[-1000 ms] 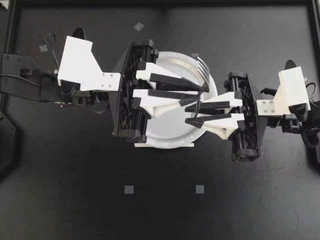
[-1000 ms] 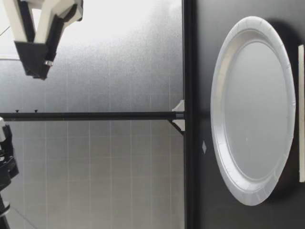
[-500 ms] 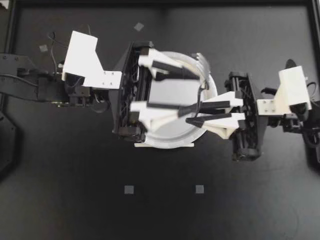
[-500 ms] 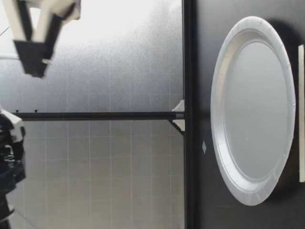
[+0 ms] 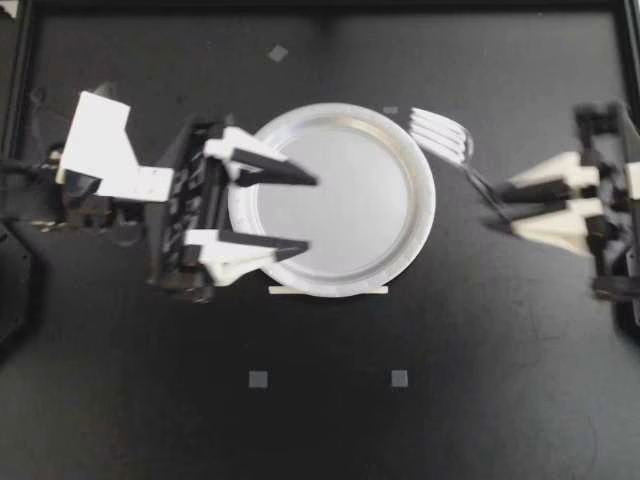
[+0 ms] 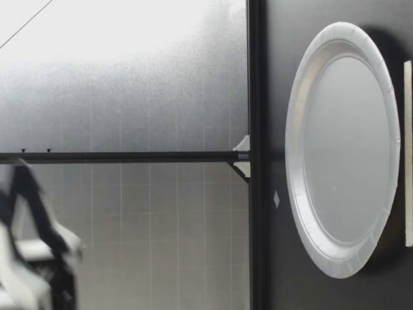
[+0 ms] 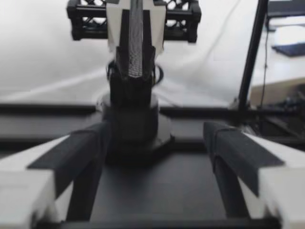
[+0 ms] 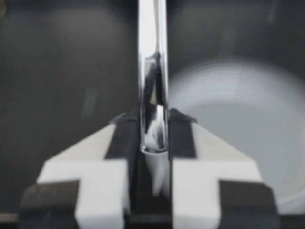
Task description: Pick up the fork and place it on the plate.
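Note:
The white paper plate lies mid-table with nothing on it. My left gripper is open, its fingertips over the plate's left half and nothing between them. My right gripper, far to the right, is shut on the handle of the metal fork. The fork's tines hang just beyond the plate's right rim. In the right wrist view the fork runs straight ahead from between the closed fingers, with the plate beside it. The left wrist view shows the left gripper wide open. The low view shows the plate bare.
A thin white strip lies along the plate's near edge. Two grey tape squares mark the table in front. A blurred part of an arm hangs above the table. A black frame rail borders the far side.
My left gripper opened, let go of the fork and drew back to the left. My right arm pulled back to the right with the fork, from over the plate to beyond its rim.

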Robot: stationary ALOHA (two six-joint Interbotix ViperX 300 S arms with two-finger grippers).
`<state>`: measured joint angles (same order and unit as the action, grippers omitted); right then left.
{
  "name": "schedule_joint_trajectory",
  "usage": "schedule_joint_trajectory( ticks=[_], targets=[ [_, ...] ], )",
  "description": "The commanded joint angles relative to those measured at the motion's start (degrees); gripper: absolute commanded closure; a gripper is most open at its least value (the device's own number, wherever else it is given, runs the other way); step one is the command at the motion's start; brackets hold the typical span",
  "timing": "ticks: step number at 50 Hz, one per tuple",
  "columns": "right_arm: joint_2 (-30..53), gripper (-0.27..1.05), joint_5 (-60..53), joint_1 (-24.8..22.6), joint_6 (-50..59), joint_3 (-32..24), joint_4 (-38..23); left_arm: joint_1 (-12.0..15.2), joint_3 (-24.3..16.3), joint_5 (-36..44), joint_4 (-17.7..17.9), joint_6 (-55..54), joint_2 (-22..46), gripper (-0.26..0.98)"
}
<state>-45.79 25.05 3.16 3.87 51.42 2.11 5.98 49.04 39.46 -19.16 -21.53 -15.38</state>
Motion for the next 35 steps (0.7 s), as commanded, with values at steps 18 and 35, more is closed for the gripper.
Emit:
schedule_joint_trajectory(
  ticks=[18, 35],
  targets=[
    [6.68, 0.76, 4.22, 2.29, 19.34, 12.57, -0.18, -0.26, 1.05, -6.86, 0.18, -2.46, -0.97, 0.07],
    [13.62, 0.76, 5.27, 2.37, 22.68, 14.68, 0.70, -0.53, 2.20, -6.06, 0.09, -1.93, -0.88, 0.07]
  ],
)
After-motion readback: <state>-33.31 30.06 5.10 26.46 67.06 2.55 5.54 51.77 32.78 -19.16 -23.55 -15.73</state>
